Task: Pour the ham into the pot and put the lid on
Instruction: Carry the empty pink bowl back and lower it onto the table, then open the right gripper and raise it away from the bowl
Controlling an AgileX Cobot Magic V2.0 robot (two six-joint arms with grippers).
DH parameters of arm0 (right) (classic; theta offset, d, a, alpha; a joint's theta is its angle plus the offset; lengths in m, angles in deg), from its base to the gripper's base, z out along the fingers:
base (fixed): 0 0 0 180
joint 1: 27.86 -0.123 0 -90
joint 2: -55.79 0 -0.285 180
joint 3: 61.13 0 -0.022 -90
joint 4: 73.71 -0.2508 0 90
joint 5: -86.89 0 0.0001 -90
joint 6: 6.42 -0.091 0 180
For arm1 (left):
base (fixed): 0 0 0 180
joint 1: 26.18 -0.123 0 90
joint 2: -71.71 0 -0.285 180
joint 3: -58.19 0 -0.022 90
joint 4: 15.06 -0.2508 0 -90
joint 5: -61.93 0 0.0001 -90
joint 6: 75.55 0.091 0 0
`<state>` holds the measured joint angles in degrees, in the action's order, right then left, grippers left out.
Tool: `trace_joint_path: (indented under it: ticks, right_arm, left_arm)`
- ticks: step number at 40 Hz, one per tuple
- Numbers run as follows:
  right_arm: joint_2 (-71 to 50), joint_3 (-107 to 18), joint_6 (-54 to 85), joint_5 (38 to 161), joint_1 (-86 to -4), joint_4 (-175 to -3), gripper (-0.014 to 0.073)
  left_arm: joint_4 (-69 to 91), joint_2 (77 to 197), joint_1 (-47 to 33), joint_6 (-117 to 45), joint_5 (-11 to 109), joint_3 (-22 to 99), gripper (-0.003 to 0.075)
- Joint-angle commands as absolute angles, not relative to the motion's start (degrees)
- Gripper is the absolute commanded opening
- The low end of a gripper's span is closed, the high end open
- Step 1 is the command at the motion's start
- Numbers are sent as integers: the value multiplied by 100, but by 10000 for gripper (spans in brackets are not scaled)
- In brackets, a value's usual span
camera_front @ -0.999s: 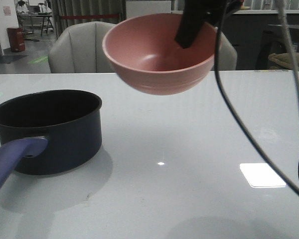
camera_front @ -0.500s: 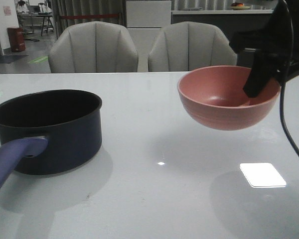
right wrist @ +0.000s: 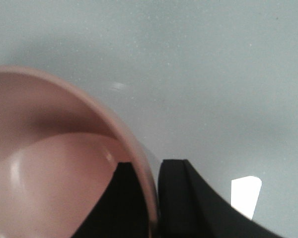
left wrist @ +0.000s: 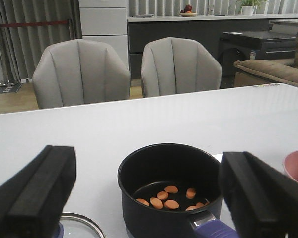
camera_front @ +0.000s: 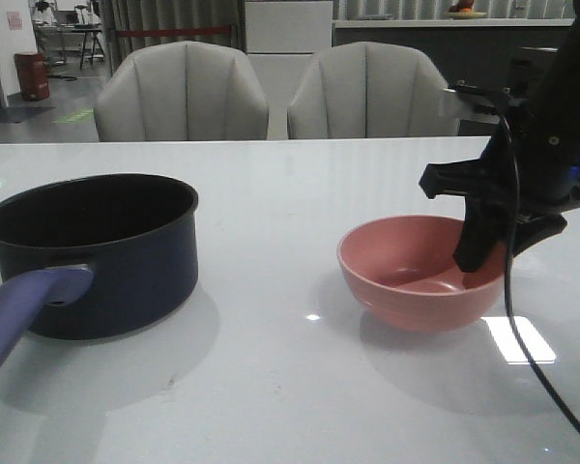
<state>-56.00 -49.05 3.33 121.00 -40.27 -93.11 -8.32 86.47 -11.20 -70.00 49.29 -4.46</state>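
My right tool (camera_front: pixel 485 259) is easing open over the rim of the pink bowl (camera_front: pixel 416 275), so the bowl wall is blocking it. To its left, bare tabletop (camera_front: pixel 271 242) is lying open up to the pot (camera_front: pixel 97 251). My left tool (left wrist: pixel 149 198) is hanging spread back from the pot's open mouth, the lid (left wrist: pixel 77 225) edging in beside it.

Right end effector (camera_front: pixel 480 253) angled down from the upper right, fingers (right wrist: pixel 181 198) easing open on a pink rim — left end effector (left wrist: pixel 149 198) spread wide, level, holding nothing.
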Motion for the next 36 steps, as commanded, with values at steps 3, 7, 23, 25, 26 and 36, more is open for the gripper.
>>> trace_joint_path:
  ticks: [3, 7, 23, 25, 26, 36]
  right_arm:
    - [-5310, -5117, 462, 11923, -3978, -9258, 378]
    - [-5157, -5117, 543, 12039, -3978, -9199, 418]
    - [-3109, -5048, 785, 11968, -3978, -9199, 417]
    - [-2801, -4953, 785, 11885, -3978, -9199, 417]
    - [-2624, -4877, 785, 11815, -3978, -9199, 417]
    - [-995, -3729, 785, 10603, -4145, -9199, 417]
  left_arm:
    - [-810, 8756, -1075, -7002, 5380, -291, 617]
    - [-810, 8756, -1075, -7002, 5380, -291, 617]
    - [-810, 8756, -1075, -7002, 5380, -291, 617]
    - [-810, 8756, -1075, -7002, 5380, -291, 617]
    - [-810, 8756, -1075, -7002, 5380, -291, 617]
    - [-810, 8756, -1075, -7002, 5450, -291, 617]
